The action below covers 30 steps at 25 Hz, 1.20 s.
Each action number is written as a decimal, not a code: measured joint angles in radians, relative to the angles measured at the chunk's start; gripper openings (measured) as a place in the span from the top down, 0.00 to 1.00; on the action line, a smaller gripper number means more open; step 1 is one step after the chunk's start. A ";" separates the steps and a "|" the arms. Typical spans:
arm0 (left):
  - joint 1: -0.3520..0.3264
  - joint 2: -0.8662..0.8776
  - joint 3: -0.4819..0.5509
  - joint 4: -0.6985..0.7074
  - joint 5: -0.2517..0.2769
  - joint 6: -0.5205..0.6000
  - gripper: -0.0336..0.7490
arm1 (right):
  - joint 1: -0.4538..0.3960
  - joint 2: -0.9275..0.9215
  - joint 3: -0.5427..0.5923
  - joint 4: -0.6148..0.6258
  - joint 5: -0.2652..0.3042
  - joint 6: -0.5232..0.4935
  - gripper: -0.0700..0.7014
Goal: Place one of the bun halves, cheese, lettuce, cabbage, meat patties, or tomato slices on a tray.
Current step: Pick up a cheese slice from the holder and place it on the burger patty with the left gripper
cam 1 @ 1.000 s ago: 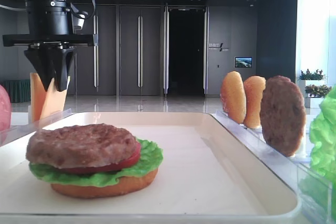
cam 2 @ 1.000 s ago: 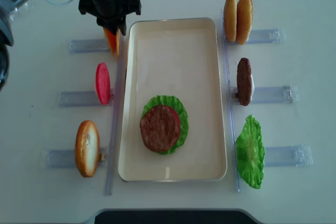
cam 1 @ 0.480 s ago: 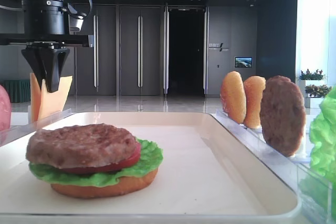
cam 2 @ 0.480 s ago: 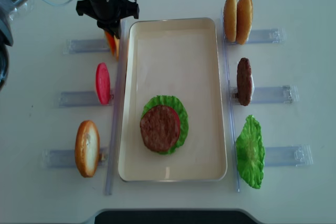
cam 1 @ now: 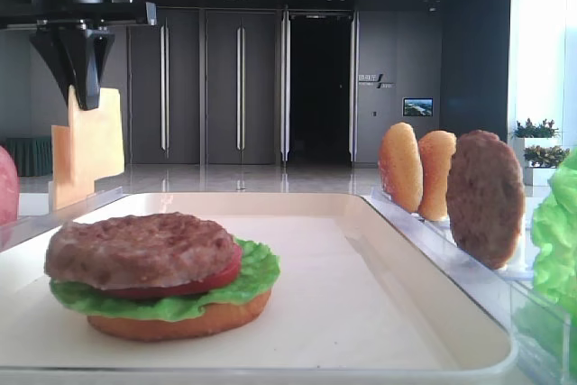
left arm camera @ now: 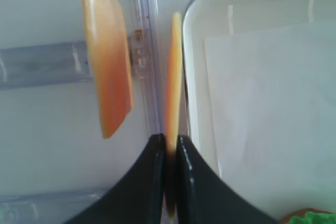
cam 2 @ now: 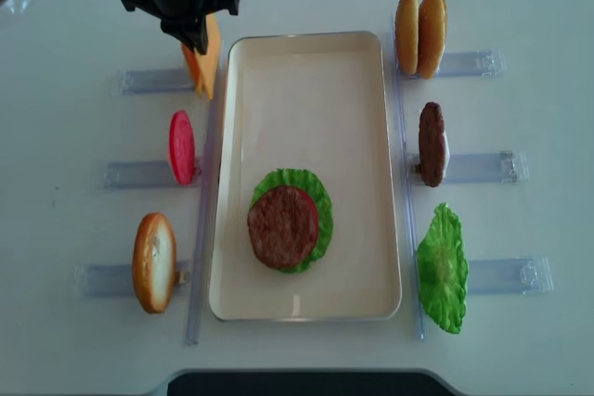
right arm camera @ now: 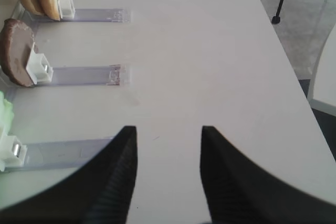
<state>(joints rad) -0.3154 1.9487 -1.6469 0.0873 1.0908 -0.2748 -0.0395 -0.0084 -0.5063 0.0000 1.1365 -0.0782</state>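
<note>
one cheese slice (left arm camera: pixel 174 72) is pinched edge-on in the closed left gripper (left arm camera: pixel 169 153), lifted clear of its rack, just outside the tray (cam 2: pixel 371 183) at approx 11 o'clock. a stack w/ bun, lettuce, tomato and patty (cam 2: pixel 282 226) is seen on the tray. cheese transfer is judged left to do. right gripper (right arm camera: pixel 168 153) is held open, empty.

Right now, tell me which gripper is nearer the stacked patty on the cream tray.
Left. The left gripper, shut on a thin yellow-orange cheese slice, hangs beyond the tray's far left corner from the brown patty. The right gripper hovers over bare table outside the right-hand clear racks.
</note>
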 joint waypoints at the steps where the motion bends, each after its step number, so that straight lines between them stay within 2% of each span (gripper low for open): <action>1: 0.000 -0.011 0.000 -0.003 0.007 0.001 0.92 | 0.000 0.000 0.000 0.000 0.000 0.000 0.55; 6: 0.000 -0.052 -0.004 -0.010 0.072 0.001 0.92 | 0.000 0.000 0.000 0.000 0.000 0.000 0.55; 13: 0.000 -0.142 -0.006 -0.020 0.126 0.033 0.92 | 0.000 0.000 0.000 0.000 0.000 0.000 0.55; 19: -0.023 -0.266 0.027 -0.015 0.133 0.059 0.92 | 0.000 0.000 0.000 0.000 0.000 0.000 0.55; 23: -0.075 -0.413 0.163 -0.005 0.134 0.056 0.92 | 0.000 0.000 0.000 0.000 0.000 0.000 0.55; 25: -0.096 -0.500 0.272 -0.005 0.129 0.037 0.93 | 0.000 0.000 0.000 0.000 0.000 0.000 0.55; 30: -0.109 -0.731 0.528 -0.043 0.071 0.008 0.93 | 0.000 0.000 0.000 0.000 -0.001 0.000 0.55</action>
<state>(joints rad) -0.4247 1.2177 -1.1188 0.0441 1.1621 -0.2668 -0.0395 -0.0084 -0.5063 0.0000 1.1356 -0.0782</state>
